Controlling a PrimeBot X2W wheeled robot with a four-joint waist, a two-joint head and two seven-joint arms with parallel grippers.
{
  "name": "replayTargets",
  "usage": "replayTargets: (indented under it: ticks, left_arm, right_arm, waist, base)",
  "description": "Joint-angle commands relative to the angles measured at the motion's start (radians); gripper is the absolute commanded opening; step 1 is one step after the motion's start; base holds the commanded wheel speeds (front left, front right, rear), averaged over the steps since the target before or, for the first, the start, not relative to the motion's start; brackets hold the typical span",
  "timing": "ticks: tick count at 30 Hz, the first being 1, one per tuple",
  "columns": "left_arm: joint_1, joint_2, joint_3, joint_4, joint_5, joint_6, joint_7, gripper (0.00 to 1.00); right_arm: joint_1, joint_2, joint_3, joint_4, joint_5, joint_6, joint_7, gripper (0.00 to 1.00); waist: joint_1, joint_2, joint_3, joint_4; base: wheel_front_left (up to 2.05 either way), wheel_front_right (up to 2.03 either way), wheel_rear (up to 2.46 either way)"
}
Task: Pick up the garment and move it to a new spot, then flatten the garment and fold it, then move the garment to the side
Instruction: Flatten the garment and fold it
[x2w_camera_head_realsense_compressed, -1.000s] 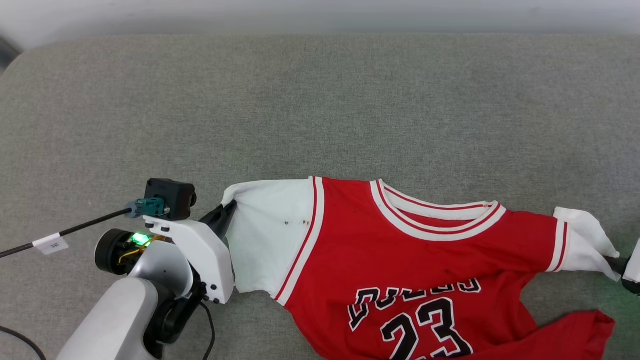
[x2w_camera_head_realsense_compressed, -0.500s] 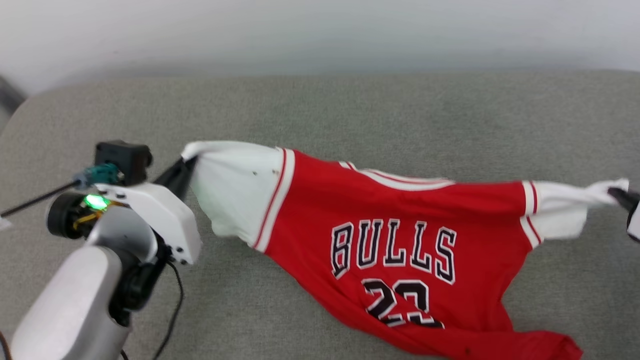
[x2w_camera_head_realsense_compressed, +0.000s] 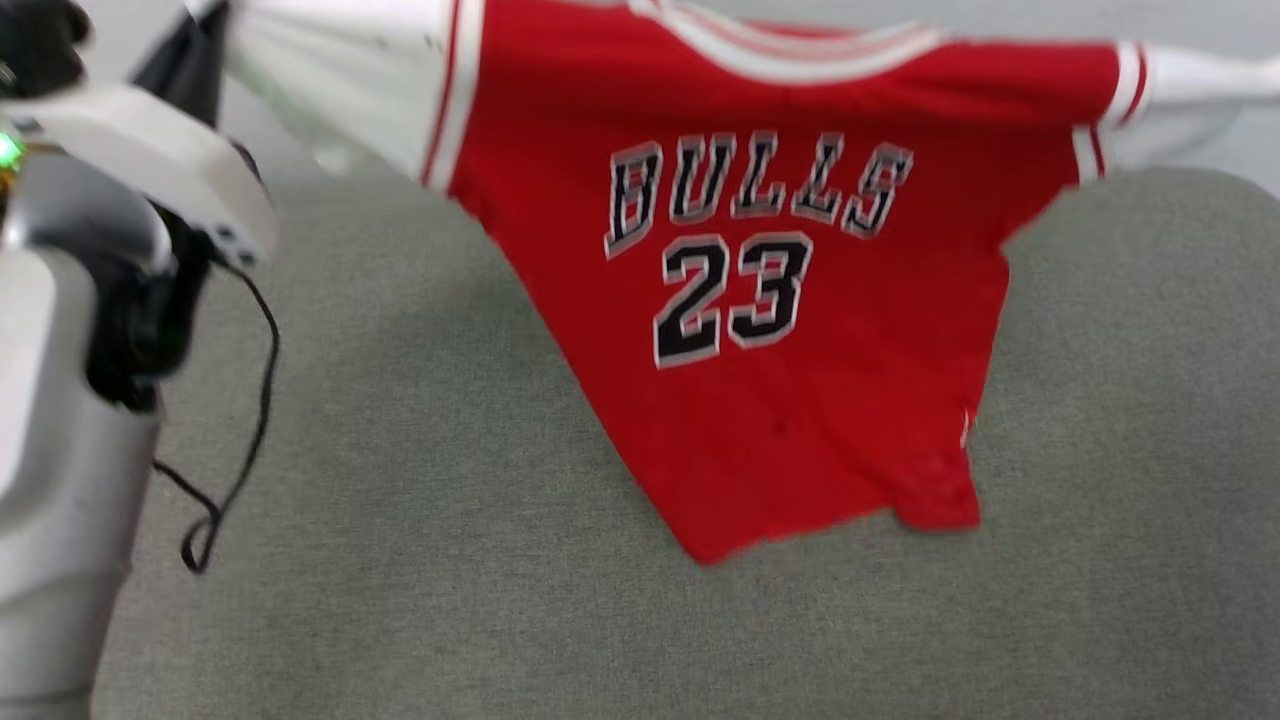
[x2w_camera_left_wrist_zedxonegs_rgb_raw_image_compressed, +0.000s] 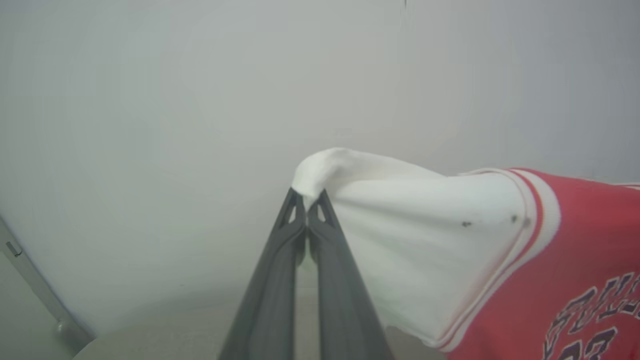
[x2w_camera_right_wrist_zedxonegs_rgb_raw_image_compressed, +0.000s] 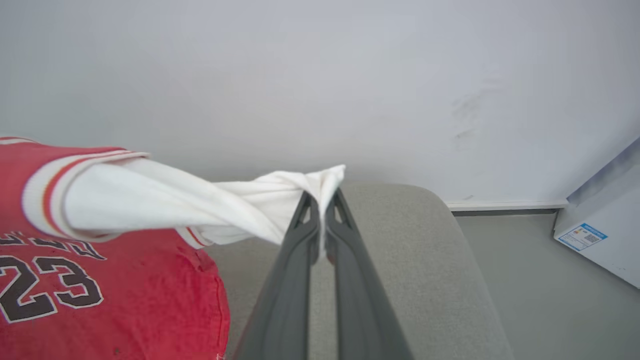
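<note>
The garment (x2w_camera_head_realsense_compressed: 790, 330), a red jersey with white short sleeves and black lettering over the number 23, hangs stretched in the air above the grey cushioned surface (x2w_camera_head_realsense_compressed: 450, 560), its hem dangling. My left gripper (x2w_camera_left_wrist_zedxonegs_rgb_raw_image_compressed: 308, 200) is shut on the tip of one white sleeve (x2w_camera_left_wrist_zedxonegs_rgb_raw_image_compressed: 425, 250); in the head view the left gripper (x2w_camera_head_realsense_compressed: 205, 25) sits at the top left corner. My right gripper (x2w_camera_right_wrist_zedxonegs_rgb_raw_image_compressed: 324, 198) is shut on the tip of the other, twisted white sleeve (x2w_camera_right_wrist_zedxonegs_rgb_raw_image_compressed: 200, 200). The garment (x2w_camera_right_wrist_zedxonegs_rgb_raw_image_compressed: 100, 290) droops to the left of those fingers.
A pale wall (x2w_camera_right_wrist_zedxonegs_rgb_raw_image_compressed: 320, 75) stands behind the cushioned surface (x2w_camera_right_wrist_zedxonegs_rgb_raw_image_compressed: 410, 250), whose rounded end drops to the floor (x2w_camera_right_wrist_zedxonegs_rgb_raw_image_compressed: 540, 280). A white box with a blue label (x2w_camera_right_wrist_zedxonegs_rgb_raw_image_compressed: 600, 235) stands on the floor at the right. A black cable (x2w_camera_head_realsense_compressed: 240, 420) hangs from my left arm.
Both grippers have risen, lifting the garment off the surface until it hangs spread between them. The head camera has tilted up with it.
</note>
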Motion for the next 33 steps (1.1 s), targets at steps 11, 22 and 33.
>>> replayTargets:
  ticks: [11,22,33]
  left_arm:
    - [-0.454,0.024,0.04,0.254,0.049,-0.03,-0.068,0.0]
    - [-0.778,0.059,0.051,0.316,0.101,-0.047,-0.14,0.0]
    - [-0.929,0.056,0.029,0.313,0.134,-0.056,-0.193,0.0]
  right_arm:
    - [-0.437,-0.047,0.103,0.16,-0.062,-0.001,-0.187,0.0]
    - [-0.773,-0.015,0.198,0.276,-0.085,-0.001,-0.399,0.0]
    - [-0.952,-0.002,0.289,0.411,-0.026,-0.001,-0.587,0.0]
  waist:
    - [0.0,0.0,0.194,-0.022]
    - [0.0,0.0,0.441,-0.061]
    - [0.0,0.0,0.637,-0.095]
  base:
    - [0.0,0.0,0.0]
    - [0.0,0.0,0.0]
    - [0.0,0.0,0.0]
